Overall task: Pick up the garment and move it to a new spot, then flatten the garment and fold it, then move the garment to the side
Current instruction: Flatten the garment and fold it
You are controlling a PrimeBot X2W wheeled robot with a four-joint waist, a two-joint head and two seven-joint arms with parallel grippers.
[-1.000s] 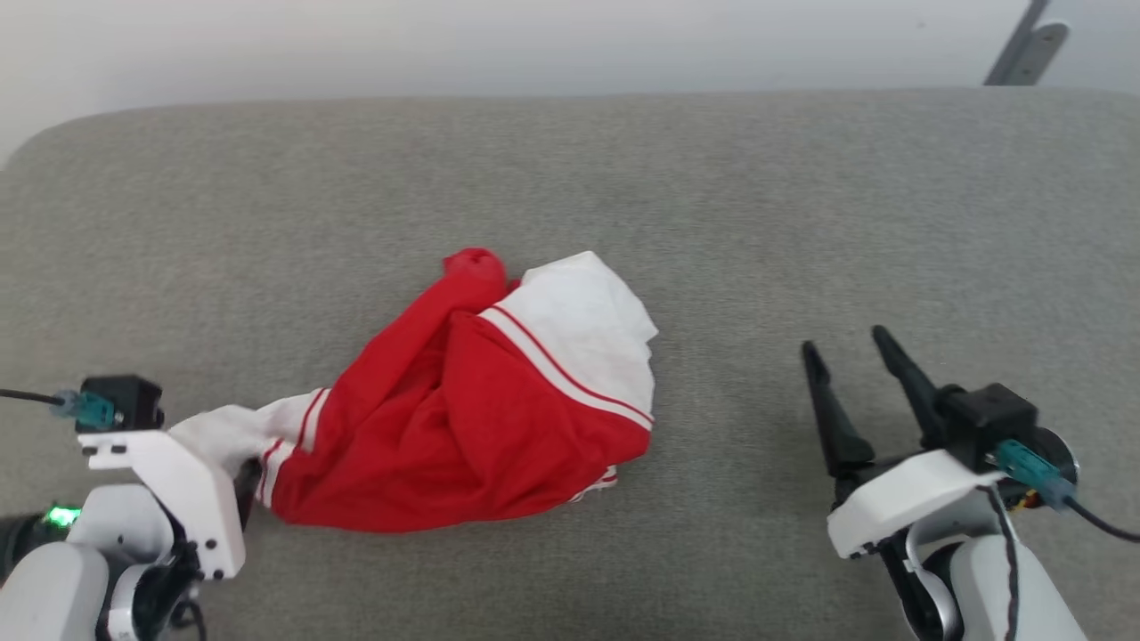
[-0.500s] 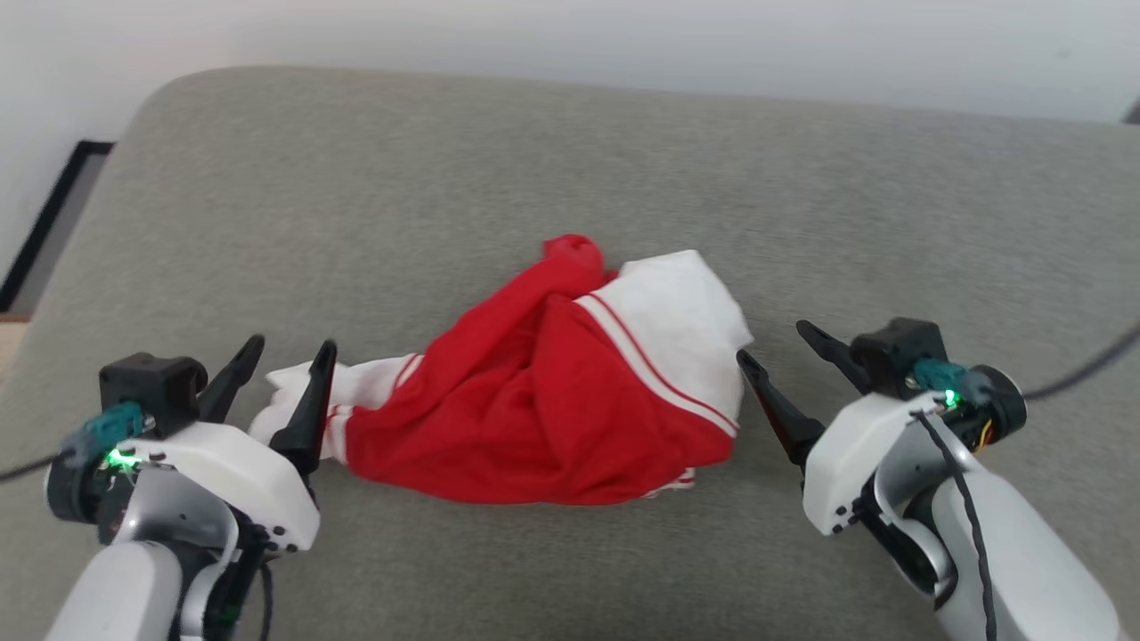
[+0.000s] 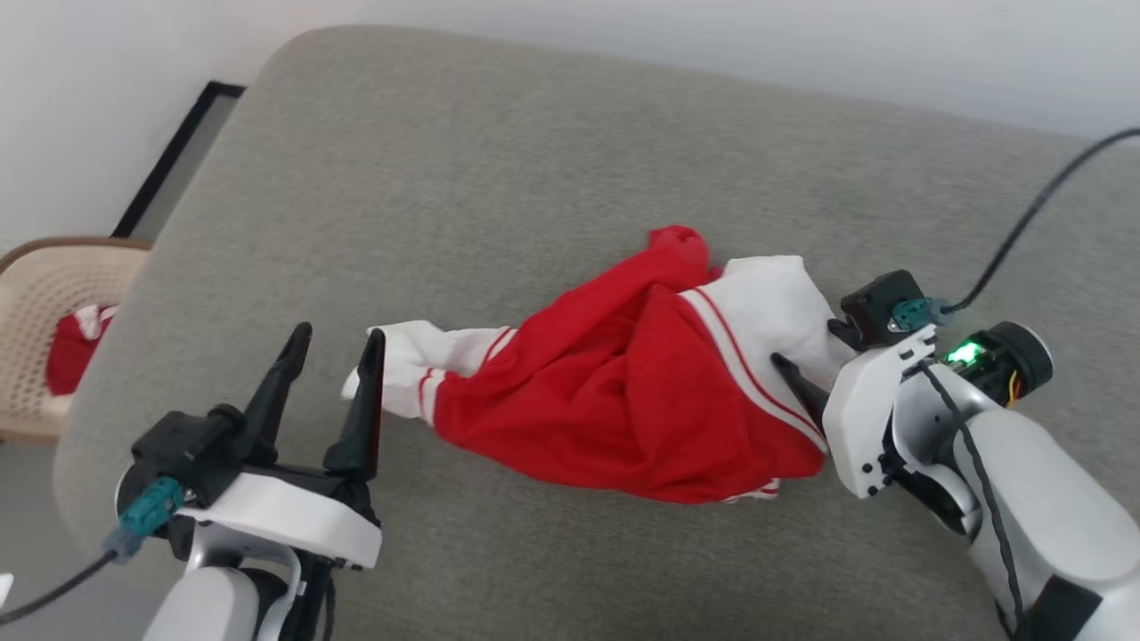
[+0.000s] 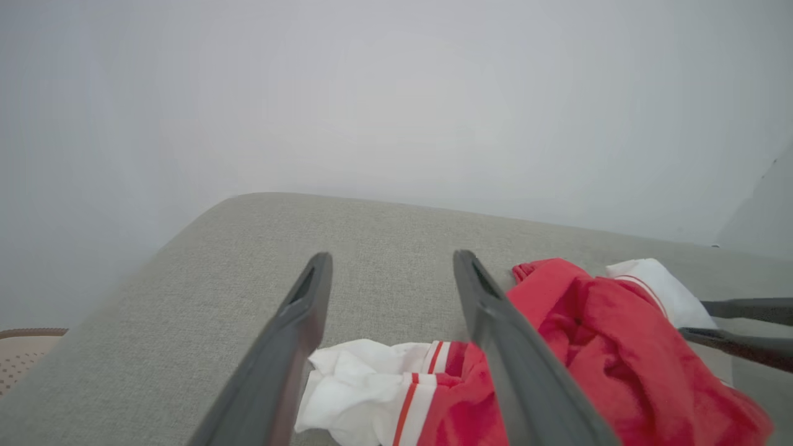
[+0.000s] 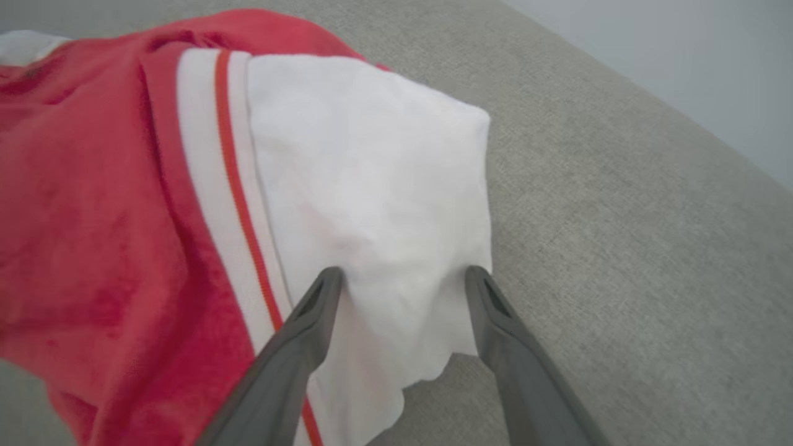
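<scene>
crumpled red garment (image 3: 623, 392), white sleeves, striped trim

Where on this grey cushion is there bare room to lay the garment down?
Bare: the wide stretch of grey cushion beyond the garment up to the wall, and the near strip between both arms. Crowded: the garment's ends, with the left claw and right claw there.
</scene>
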